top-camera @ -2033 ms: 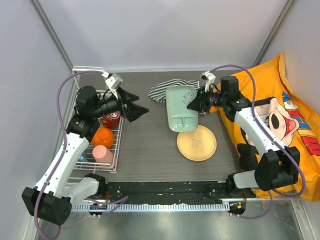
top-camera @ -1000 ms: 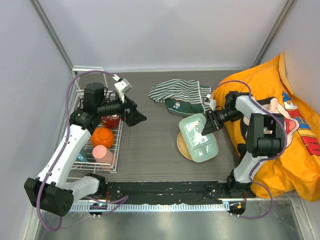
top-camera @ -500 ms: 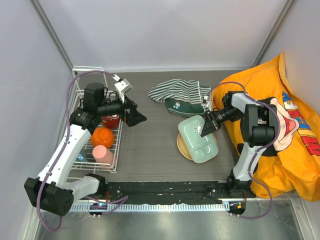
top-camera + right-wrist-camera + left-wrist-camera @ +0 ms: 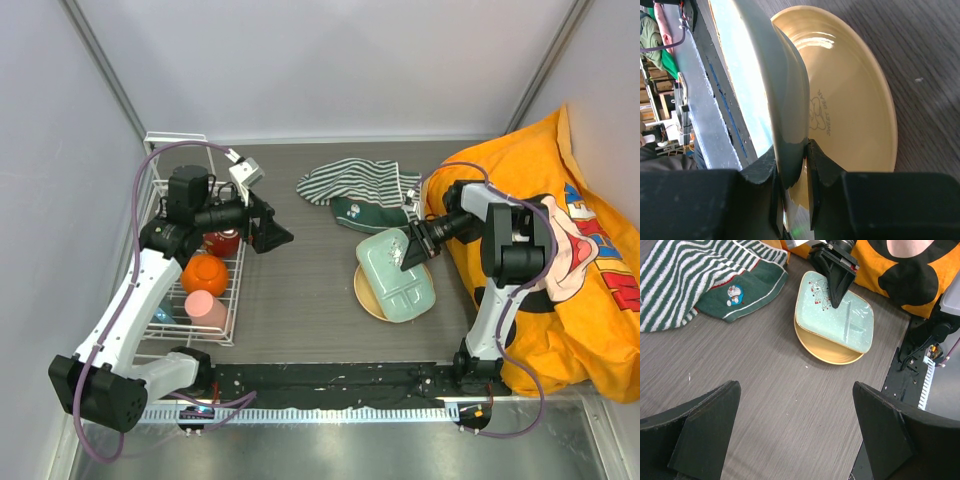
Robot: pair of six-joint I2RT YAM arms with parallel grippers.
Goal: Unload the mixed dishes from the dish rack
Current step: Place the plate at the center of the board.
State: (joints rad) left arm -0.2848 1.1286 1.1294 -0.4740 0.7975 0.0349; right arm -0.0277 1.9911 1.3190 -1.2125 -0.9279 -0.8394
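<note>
The pale green tray (image 4: 397, 275) lies tilted on the tan plate (image 4: 366, 298) right of the table's middle. My right gripper (image 4: 412, 250) is shut on the tray's far rim; in the right wrist view both fingers pinch that rim (image 4: 782, 110) over the plate (image 4: 850, 100). At the left, the white dish rack (image 4: 236, 305) holds a dark red mug (image 4: 222, 241), an orange bowl (image 4: 204, 274) and a pink cup (image 4: 205, 308). My left gripper (image 4: 270, 232) hangs open beside the rack over bare table (image 4: 795, 435), with nothing between its fingers. It looks across at the tray (image 4: 840, 322).
A striped green-white cloth (image 4: 355, 185) lies behind the plate. An orange cartoon-print fabric (image 4: 560, 250) covers the right side. The rack's taller wire frame (image 4: 175, 138) stands at the back left. A dark rail (image 4: 330, 380) runs along the near edge.
My right gripper carried the tray from the back of the table forward and down onto the plate, then settled it slightly lower. The left arm moved down a little, then held still.
</note>
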